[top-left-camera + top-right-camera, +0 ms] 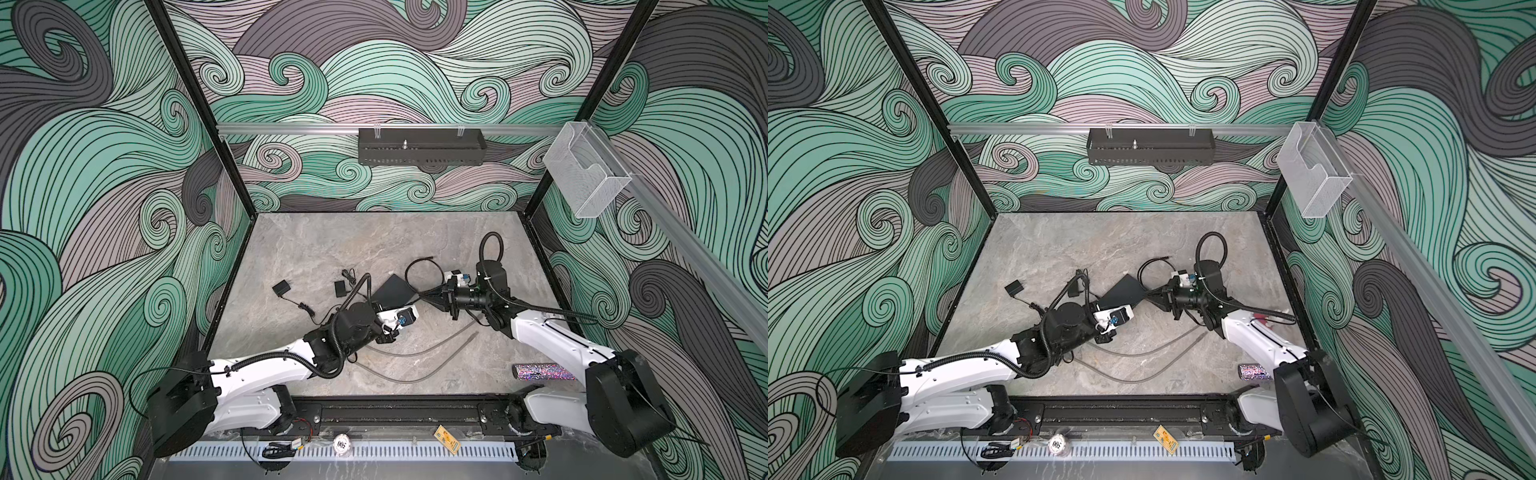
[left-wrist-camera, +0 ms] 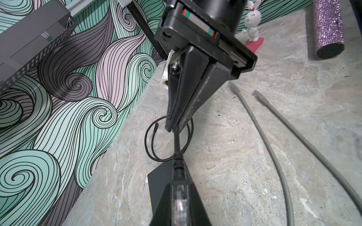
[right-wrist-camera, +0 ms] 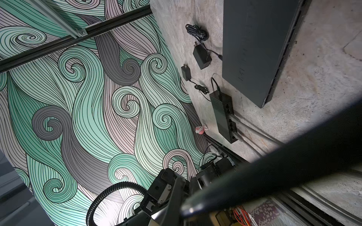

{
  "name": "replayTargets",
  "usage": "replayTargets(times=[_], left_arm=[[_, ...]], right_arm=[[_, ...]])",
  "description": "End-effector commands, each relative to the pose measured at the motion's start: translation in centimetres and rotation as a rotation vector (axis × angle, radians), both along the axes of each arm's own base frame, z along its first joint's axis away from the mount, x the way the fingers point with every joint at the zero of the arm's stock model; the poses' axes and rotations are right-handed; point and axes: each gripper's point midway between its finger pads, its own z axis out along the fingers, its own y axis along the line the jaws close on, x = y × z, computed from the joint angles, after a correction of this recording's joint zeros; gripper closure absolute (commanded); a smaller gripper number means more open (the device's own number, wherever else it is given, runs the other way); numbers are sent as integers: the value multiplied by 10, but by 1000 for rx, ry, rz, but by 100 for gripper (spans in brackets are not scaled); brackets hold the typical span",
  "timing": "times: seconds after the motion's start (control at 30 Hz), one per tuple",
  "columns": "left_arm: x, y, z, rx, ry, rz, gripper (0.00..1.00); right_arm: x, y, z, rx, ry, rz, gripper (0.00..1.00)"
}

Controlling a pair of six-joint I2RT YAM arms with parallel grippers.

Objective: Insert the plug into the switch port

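My left gripper [image 2: 179, 185] is shut on a clear plug [image 2: 179, 197] with a black boot [image 2: 178, 164]. It hangs well above a corner of the flat dark switch [image 2: 156, 187] [image 1: 392, 291]. The plug's black cable [image 2: 177, 140] runs straight to my right gripper [image 2: 172, 128] [image 1: 423, 293], which is shut on it a short way along. The right wrist view shows the flat switch's row of ports [image 3: 282, 54] along one edge. A smaller black switch [image 3: 225, 115] lies beside it with two grey cables plugged in. My left arm hides that one in both top views.
Two grey cables [image 2: 274, 148] [image 1: 415, 353] trail across the table with free ends. Two black power adapters [image 1: 281, 286] [image 1: 340, 288] lie at the left. A glittery purple cylinder [image 1: 544, 371] and a rabbit figure [image 2: 252, 21] stand at the right. The rest of the plug's black cable loops [image 1: 424, 272] from my right gripper.
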Motion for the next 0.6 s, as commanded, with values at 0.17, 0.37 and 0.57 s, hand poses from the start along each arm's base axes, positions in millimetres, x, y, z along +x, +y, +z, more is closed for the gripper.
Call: replayTargets(times=[0.17, 0.37, 0.57], left_arm=[[2, -2, 26, -40, -13, 10, 88], [0, 10, 19, 53, 50, 17, 88], [-23, 26, 24, 99, 234, -140, 88]], right_arm=[[-2, 1, 6, -16, -70, 30, 95], [-14, -2, 40, -143, -430, 207, 73], [-54, -20, 61, -318, -785, 404, 66]])
